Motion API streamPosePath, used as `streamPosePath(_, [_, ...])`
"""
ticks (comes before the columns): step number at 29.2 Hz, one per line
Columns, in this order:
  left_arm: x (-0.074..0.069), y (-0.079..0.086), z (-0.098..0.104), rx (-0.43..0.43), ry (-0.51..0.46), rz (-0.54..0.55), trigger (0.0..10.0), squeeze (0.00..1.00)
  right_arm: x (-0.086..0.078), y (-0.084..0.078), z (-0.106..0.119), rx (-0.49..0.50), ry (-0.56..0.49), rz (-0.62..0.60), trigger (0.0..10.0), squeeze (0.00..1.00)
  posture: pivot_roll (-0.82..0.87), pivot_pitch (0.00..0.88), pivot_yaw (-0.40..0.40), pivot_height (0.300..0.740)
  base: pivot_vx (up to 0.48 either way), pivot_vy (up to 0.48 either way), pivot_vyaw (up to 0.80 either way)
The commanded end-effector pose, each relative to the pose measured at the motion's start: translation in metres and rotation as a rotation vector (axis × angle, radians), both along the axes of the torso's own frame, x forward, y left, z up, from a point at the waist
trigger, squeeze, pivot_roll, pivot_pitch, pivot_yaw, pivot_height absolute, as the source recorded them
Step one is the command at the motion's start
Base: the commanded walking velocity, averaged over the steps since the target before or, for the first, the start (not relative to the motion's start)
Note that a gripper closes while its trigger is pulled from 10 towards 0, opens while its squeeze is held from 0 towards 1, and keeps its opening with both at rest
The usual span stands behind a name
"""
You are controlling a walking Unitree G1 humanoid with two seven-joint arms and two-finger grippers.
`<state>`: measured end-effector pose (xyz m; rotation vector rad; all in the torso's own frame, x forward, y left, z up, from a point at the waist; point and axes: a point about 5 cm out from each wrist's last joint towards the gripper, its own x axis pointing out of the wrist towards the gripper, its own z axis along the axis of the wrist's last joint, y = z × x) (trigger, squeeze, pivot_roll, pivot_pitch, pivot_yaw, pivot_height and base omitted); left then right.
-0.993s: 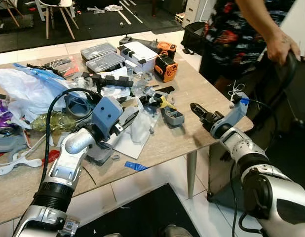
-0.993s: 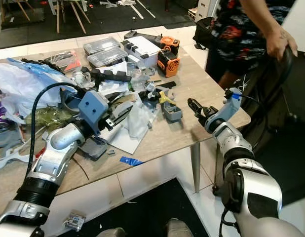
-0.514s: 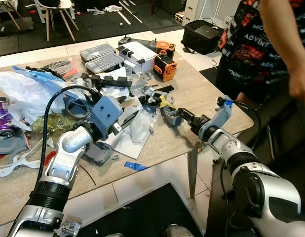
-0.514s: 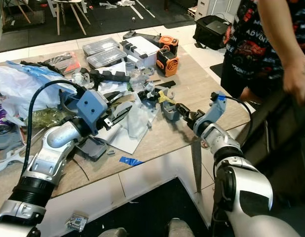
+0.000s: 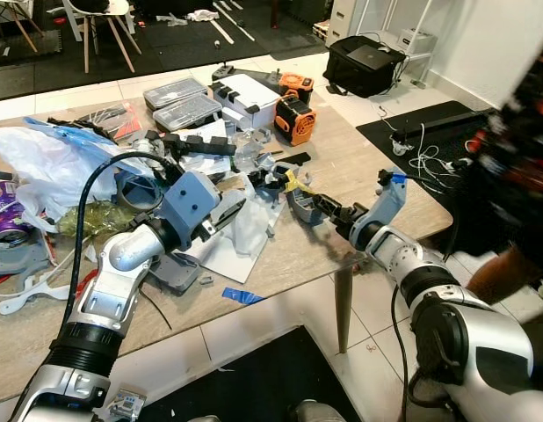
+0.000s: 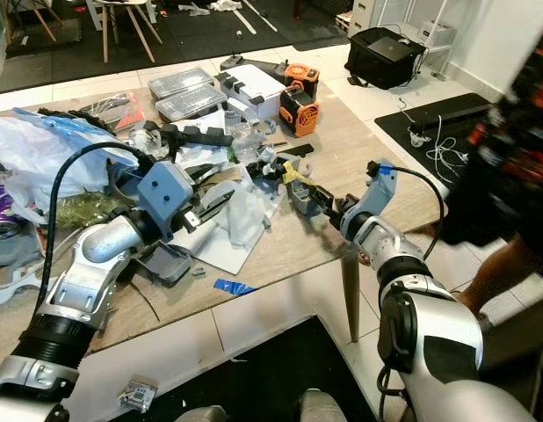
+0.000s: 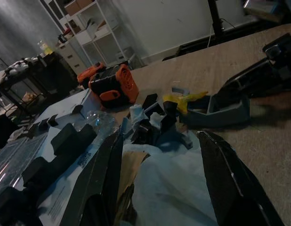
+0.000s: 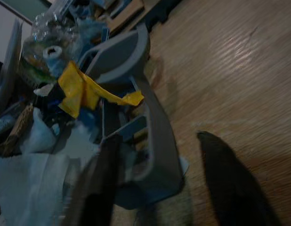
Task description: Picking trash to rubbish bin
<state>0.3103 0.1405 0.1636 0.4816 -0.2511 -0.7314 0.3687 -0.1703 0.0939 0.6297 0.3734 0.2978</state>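
**One grey plastic part lined up for the right gripper**

Two arms over the wooden table (image 5: 377,180), only the right one working. Landmark: grey tray-like plastic piece (image 5: 308,209), open-topped and boxy, lying on the table just right of the white paper and plastic wrap pile (image 5: 241,224).

- Right gripper (image 5: 322,207): fingers spread, tips at the near end of the grey piece. In the right wrist view one finger sits inside or against its wall and the other out on bare wood, so the wall lies between them. Not closed on it yet.
- Left gripper (image 5: 226,204): fingers spread, empty, hovering over the paper pile left of the grey piece.
- Yellow scrap (image 8: 84,92) draped over the far end of the grey piece. Orange tool (image 5: 295,119) well behind it.
- A person (image 5: 509,167) stands off the table's right edge, blurred.

Handling, my read: moulded plastic, stiff, light, probably a bit slick. Pinch the thin side wall near the end; it shouldn't crush. The yellow scrap is loose and may fall off on lift. Can't make out a bin.
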Motion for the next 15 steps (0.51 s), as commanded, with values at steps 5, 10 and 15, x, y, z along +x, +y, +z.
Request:
streamPosePath(5, [-0.0028, 0.0000, 0.0012, 0.029, -0.003, -0.015, 10.0, 0.00, 0.0011, 0.0020, 0.0011, 0.002, 0.011, 0.004, 0.0, 0.00, 0.02, 0.000, 0.002, 0.740, 0.000, 0.000, 0.00])
streamPosePath(10, [-0.0027, -0.0002, 0.0014, 0.032, -0.004, -0.016, 10.0, 0.00, 0.0014, 0.0005, 0.0019, 0.002, 0.010, -0.001, 0.0, 0.00, 0.02, 0.000, 0.002, 0.740, 0.000, 0.000, 0.00])
streamPosePath(15, [-0.0024, -0.0012, 0.0014, 0.034, -0.003, -0.018, 10.0, 0.00, 0.0019, -0.0030, 0.0034, -0.001, 0.006, -0.007, 0.0, 0.00, 0.01, 0.000, 0.003, 0.740, 0.000, 0.000, 0.00])
